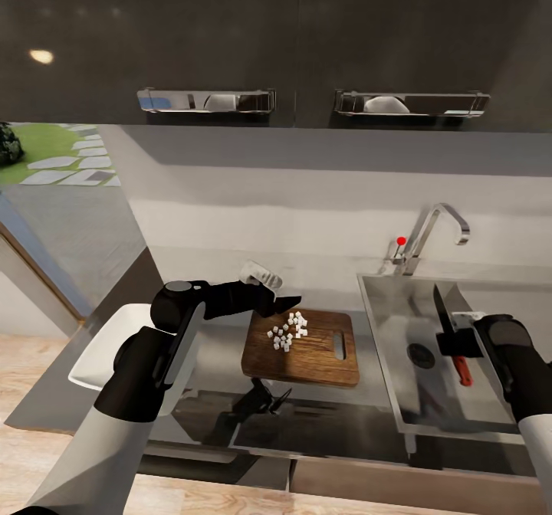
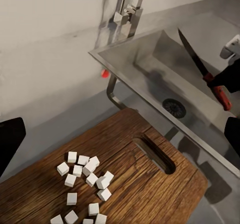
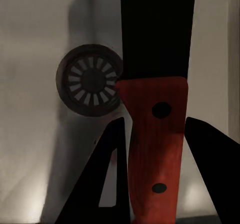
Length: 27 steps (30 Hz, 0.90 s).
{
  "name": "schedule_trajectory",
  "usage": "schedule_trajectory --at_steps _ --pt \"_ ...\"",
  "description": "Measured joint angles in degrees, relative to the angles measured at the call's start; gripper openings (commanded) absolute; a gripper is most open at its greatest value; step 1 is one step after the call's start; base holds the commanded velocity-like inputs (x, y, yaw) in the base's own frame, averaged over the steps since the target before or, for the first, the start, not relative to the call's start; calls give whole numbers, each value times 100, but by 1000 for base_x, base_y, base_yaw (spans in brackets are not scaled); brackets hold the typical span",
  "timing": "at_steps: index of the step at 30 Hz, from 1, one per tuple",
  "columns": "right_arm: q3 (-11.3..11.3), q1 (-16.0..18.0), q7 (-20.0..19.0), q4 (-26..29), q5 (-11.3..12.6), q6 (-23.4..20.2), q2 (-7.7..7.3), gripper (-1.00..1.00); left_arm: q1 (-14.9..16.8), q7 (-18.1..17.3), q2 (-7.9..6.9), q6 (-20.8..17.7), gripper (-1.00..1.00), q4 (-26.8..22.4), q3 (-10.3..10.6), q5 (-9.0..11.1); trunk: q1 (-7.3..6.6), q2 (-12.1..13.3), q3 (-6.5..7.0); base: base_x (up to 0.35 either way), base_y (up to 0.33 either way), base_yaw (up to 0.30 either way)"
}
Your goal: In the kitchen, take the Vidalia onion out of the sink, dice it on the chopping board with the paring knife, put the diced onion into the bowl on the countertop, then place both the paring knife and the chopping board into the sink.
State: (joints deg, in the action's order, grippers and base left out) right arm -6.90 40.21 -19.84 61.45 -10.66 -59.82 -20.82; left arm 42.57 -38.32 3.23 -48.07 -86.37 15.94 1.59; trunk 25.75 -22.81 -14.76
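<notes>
Dark-grey glossy, the countertop (image 1: 337, 415) runs beneath black upper cabinets (image 1: 230, 32). Set into it on the right, the steel sink (image 1: 383, 323) has its round drain (image 3: 92, 80) under the right gripper (image 1: 458, 344), whose fingers are clamped on the red handle of the paring knife (image 1: 447, 319), held over the basin with its dark blade pointing toward the tap (image 1: 433, 227). Just left of the sink lies the chopping board (image 1: 307, 354), handle slot toward the sink, carrying a cluster of white diced onion (image 1: 288, 331). The left gripper (image 1: 285, 300) hovers over the board's far edge with nothing in it; its jaws stand apart. The white bowl (image 1: 96, 358) sits at the counter's left end, partly behind the left arm.
</notes>
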Motion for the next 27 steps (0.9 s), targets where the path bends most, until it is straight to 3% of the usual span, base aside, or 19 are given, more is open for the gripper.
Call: schedule_trajectory --at_steps 5,6,13,21,27 --pt "0 0 0 161 168 0 20 -100 0 2 0 0 100 0 0 0 0 0 -23 0 0 0" --pt "0 1 -1 393 302 1 24 -100 0 3 0 1 100 0 0 -1 0 0 -27 0 0 0" --pt "14 0 -1 395 392 1 88 -100 0 6 0 0 100 0 0 0 0 0 -35 0 0 0" --pt "-20 0 42 -307 385 1 147 -100 0 4 0 0 100 0 0 1 0 0 -36 0 0 0" --pt "-131 7 51 -449 386 1 148 -100 0 -2 0 0 100 0 4 -4 0 0 -36 0 0 0"
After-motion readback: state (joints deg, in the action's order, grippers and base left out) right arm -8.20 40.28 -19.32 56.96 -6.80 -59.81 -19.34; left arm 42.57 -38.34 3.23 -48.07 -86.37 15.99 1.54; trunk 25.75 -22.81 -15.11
